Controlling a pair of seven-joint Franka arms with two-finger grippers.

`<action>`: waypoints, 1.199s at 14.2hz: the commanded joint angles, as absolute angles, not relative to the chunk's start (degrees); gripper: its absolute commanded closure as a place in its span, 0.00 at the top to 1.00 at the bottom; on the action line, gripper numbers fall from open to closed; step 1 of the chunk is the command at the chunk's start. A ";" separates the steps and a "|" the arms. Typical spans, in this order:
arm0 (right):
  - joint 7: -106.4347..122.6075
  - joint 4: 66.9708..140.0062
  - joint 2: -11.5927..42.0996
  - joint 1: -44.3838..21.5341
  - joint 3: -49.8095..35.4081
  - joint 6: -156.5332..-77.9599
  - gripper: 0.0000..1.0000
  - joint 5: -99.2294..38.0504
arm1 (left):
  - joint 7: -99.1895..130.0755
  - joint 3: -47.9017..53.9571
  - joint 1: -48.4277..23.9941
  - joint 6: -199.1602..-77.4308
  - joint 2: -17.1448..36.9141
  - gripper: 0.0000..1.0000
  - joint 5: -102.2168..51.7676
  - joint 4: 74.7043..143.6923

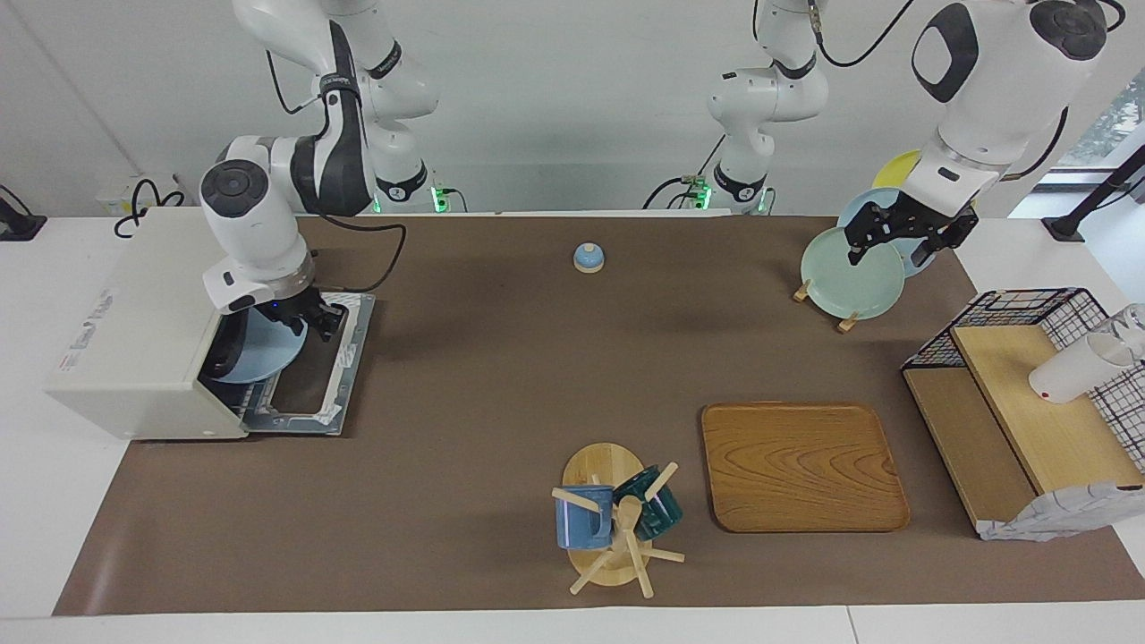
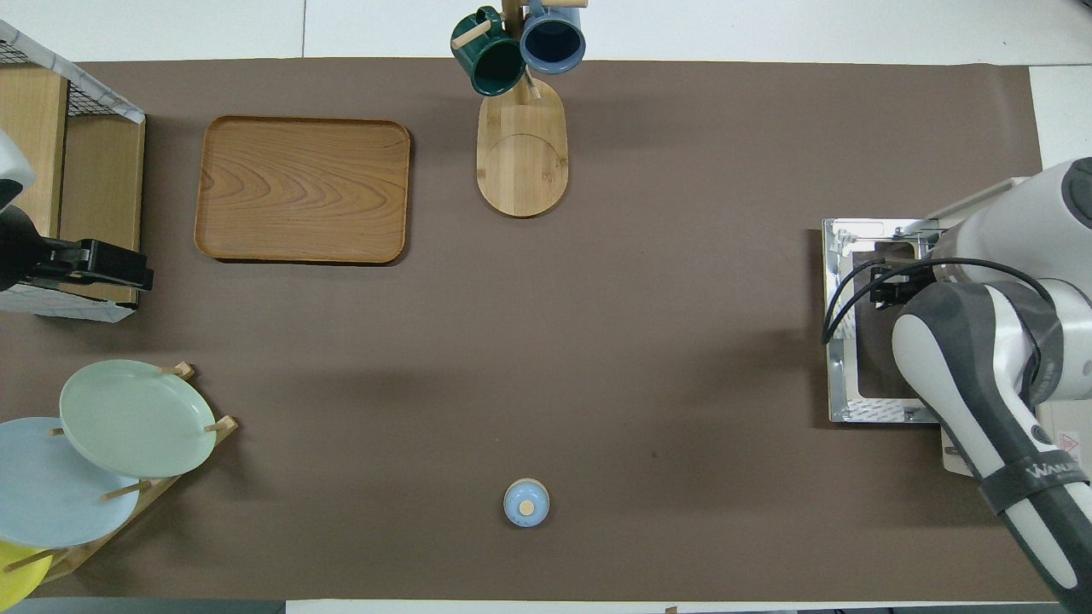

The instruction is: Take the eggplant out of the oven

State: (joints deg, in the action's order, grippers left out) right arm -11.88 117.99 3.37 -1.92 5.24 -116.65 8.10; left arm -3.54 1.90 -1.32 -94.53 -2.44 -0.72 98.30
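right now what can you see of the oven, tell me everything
The oven is a boxy off-white toaster oven at the right arm's end of the table, standing on the edge of the brown mat. Its door is folded down flat, a silver frame around a dark window. Inside, a light blue plate sits on the wire rack with something dark along its inner edge. The right gripper hangs over the open door, just in front of the plate. Whether it touches anything I cannot tell.

Bright, even light from above fills both sharp views, casting only soft, faint shadows on the matte brown table mat [image 1: 501,376], with mild glare on the open off-white toaster oven's silver door [image 2: 840,324].
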 commanded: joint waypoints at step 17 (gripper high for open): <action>-4.83 112.34 3.77 -8.95 4.22 -107.68 0.00 14.41 | -2.72 1.93 -0.97 -94.31 -2.90 1.00 0.53 98.17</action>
